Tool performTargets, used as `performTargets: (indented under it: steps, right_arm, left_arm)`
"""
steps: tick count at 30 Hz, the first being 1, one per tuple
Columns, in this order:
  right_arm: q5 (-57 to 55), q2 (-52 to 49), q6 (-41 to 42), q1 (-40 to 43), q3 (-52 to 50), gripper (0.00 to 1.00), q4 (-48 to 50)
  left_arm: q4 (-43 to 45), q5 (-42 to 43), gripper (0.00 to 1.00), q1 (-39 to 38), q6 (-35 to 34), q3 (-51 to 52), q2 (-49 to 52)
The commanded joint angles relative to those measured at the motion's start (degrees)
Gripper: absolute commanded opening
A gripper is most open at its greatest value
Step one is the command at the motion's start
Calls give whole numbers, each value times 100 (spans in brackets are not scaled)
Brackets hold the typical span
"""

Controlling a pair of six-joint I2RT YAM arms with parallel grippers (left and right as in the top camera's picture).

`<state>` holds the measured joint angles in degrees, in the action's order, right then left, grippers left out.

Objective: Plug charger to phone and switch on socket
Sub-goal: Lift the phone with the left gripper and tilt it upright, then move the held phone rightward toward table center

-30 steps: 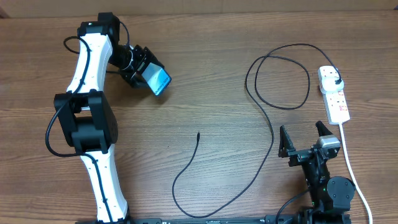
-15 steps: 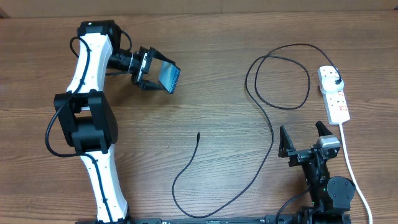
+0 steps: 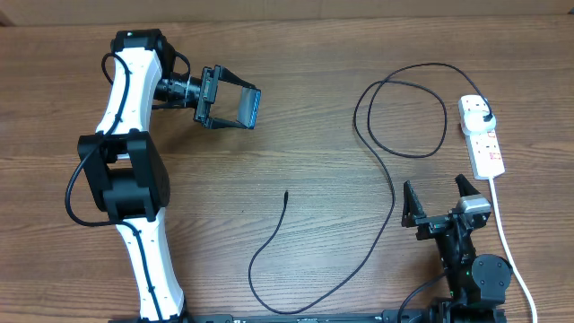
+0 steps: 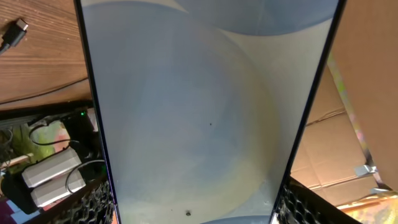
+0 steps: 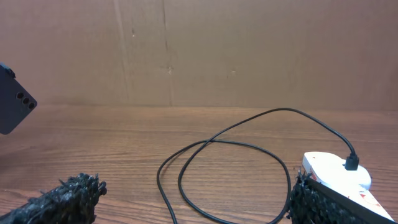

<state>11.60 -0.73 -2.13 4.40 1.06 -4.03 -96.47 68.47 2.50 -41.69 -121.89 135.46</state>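
Note:
My left gripper (image 3: 237,109) hangs above the table's back left, shut on the phone (image 3: 249,108), which stands on edge. Seen from the left wrist, the phone's pale screen (image 4: 205,112) fills the frame between the fingers (image 4: 93,205). The right wrist view shows its dark back (image 5: 13,99) at far left. The charger, a thin black cable (image 3: 392,193), lies looped on the wood, with its connector tip (image 3: 285,194) free at mid-table and its plug (image 3: 485,118) in the white socket (image 3: 484,148) at the right. My right gripper (image 3: 439,199) stands open and empty near the front right, just short of the socket (image 5: 336,174).
The socket's white cord (image 3: 507,242) runs down the right side to the front edge, beside my right arm. A cardboard wall (image 5: 199,50) closes the back of the table. My left arm's body (image 3: 126,179) stands over the left side.
My left gripper has swung right and turned with the phone, which now stands more on edge. The right arm and the cable have not moved.

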Motion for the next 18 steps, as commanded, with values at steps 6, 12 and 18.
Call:
performTargets:
  steps: [6,12,18]
  right_arm:
    - [-44,57,24,-28,-59,100,28]
    - [-44,55,24,-28,-59,100,28]
    - [-44,55,22,-28,-61,100,28]
  left_arm:
    - [-39,361,4,4,-76,-170,15]
    - [-37,361,4,4,-76,-170,15]
    - [-37,326,4,4,-72,-170,17]
